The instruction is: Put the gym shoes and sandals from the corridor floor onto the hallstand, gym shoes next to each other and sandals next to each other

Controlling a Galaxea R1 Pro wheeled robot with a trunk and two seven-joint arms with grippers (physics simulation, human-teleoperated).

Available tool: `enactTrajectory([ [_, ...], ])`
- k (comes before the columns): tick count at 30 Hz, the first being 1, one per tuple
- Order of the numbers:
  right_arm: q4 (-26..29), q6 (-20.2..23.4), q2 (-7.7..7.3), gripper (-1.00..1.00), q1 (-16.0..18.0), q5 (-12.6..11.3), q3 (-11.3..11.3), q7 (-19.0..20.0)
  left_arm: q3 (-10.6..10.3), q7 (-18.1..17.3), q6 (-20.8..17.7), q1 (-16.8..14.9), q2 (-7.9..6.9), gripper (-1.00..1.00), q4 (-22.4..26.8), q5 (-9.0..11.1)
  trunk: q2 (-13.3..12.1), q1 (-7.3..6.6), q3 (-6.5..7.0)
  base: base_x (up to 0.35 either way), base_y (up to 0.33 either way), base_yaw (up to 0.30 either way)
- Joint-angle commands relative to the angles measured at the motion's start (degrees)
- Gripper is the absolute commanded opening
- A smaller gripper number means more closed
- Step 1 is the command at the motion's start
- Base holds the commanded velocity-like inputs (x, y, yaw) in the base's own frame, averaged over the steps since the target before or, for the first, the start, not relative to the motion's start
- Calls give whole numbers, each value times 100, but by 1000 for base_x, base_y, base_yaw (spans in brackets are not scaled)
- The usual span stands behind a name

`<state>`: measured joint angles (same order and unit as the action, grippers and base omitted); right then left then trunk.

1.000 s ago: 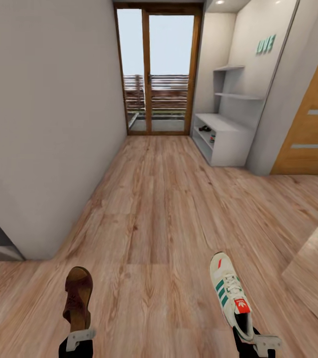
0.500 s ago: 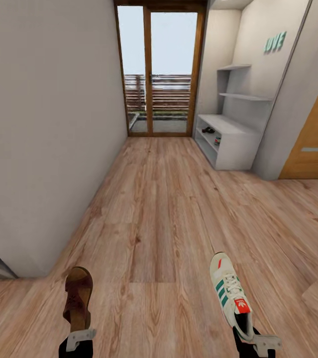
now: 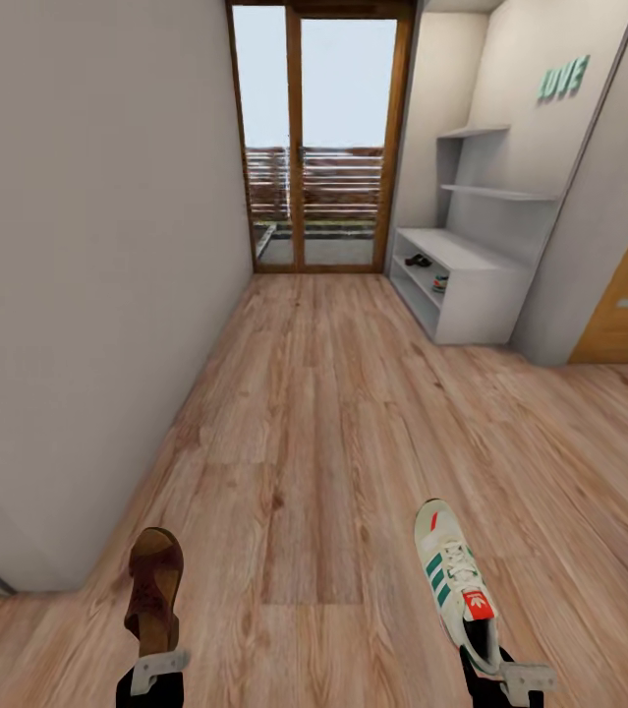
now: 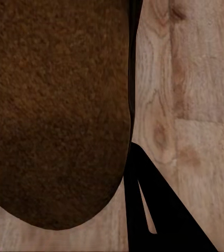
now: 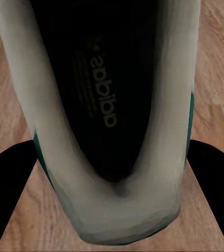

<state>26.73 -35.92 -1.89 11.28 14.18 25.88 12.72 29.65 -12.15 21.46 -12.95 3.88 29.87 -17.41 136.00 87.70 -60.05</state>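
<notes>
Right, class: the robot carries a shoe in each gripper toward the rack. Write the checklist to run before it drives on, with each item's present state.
1. Left gripper holds sandal: ok.
2. Right gripper holds gym shoe: ok.
3. Hallstand in sight, ahead to the right: ok.
4. Corridor floor between robot and hallstand free of obstacles: ok.
5. Room left on the hallstand's shelves: cannot tell; small items already sit there.
</notes>
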Motion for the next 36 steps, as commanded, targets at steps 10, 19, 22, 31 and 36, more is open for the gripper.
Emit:
enactTrajectory([
  [10, -9, -20, 4, -100, 6, 41, 49, 38, 50, -41, 16, -6, 7, -100, 2, -52, 2, 2, -5, 336, 97, 0],
  [19, -7, -20, 4, -100, 6, 41, 49, 38, 52, -41, 16, -6, 7, -100, 7, -50, 2, 2, -5, 336, 96, 0],
  [22, -7, -21, 4, -100, 6, 41, 49, 38, 51, -41, 16, -6, 7, -100, 4, -52, 2, 2, -5, 336, 96, 0],
  [31, -5, -20, 4, -100, 6, 41, 49, 38, 53, -40, 16, -6, 7, -100, 4, -46, 2, 2, -5, 336, 96, 0],
  [36, -3, -24, 4, -100, 6, 40, 49, 38, 55, -39, 16, -6, 7, -100, 5, -46, 2, 2, -5, 336, 96, 0],
])
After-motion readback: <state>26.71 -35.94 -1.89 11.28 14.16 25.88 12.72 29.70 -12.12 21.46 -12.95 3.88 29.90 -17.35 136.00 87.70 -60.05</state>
